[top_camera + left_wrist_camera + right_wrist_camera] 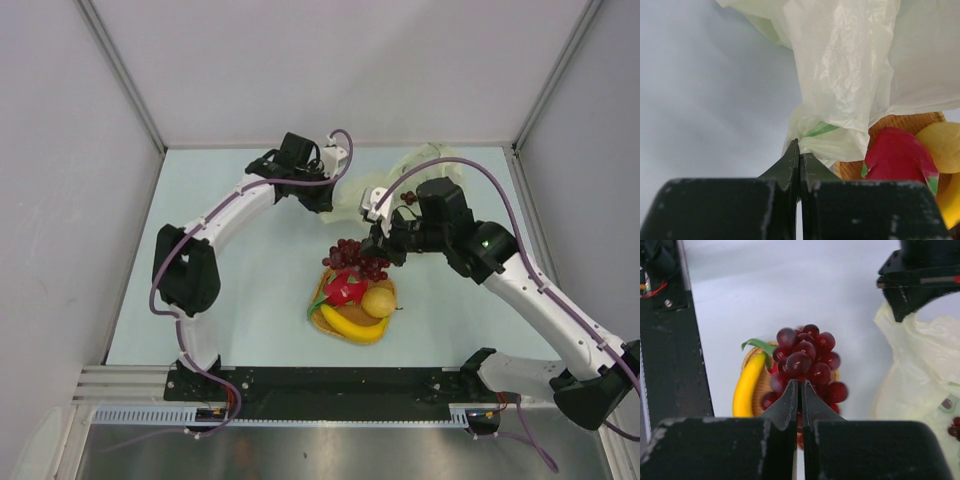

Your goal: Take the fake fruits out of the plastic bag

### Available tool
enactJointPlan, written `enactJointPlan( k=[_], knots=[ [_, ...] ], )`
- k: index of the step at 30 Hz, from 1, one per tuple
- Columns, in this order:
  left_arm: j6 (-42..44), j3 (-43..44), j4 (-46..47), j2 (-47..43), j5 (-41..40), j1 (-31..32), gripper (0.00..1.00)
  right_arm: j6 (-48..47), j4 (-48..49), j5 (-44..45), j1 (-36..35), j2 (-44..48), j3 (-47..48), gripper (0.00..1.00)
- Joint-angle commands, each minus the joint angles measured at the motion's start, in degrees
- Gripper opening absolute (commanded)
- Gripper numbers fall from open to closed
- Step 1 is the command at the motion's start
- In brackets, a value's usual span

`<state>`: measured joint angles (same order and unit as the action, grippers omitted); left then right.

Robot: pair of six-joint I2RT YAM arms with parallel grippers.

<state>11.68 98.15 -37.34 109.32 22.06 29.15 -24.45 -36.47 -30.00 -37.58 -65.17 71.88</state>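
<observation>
No words, numbers, brands or signs can be read in any of the three views. The plastic bag (850, 75) carries a short green streak (822, 130) near its bunched lower end, perhaps part of a print, but it lies folded in the creases and forms no letter. In the right wrist view the bag shows a small green-edged patch (946, 404) with a dark dot, too small and blurred to read as a label.
</observation>
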Motion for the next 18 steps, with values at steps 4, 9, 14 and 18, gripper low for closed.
enactJointPlan(
  k=[4,9,14,18],
  knots=[
    [-1.8,-4.0,1.9,-6.4,1.9,0.6,0.0,-9.3,-4.9,-1.4,-7.8,-0.8,0.6,0.0],
    [-2.6,-4.9,2.5,-6.7,3.0,0.5,0.0,-12.2,-6.9,-1.4,-10.4,-1.4,0.6,0.0],
    [-3.2,-4.6,2.8,-6.5,3.8,0.5,0.0,-11.0,-8.8,-1.2,-11.5,-1.5,0.6,0.0],
    [-3.4,-4.4,3.0,-6.0,4.1,0.5,0.01,-10.6,-9.7,-1.0,-11.5,-2.9,-0.3,0.0]
  ],
)
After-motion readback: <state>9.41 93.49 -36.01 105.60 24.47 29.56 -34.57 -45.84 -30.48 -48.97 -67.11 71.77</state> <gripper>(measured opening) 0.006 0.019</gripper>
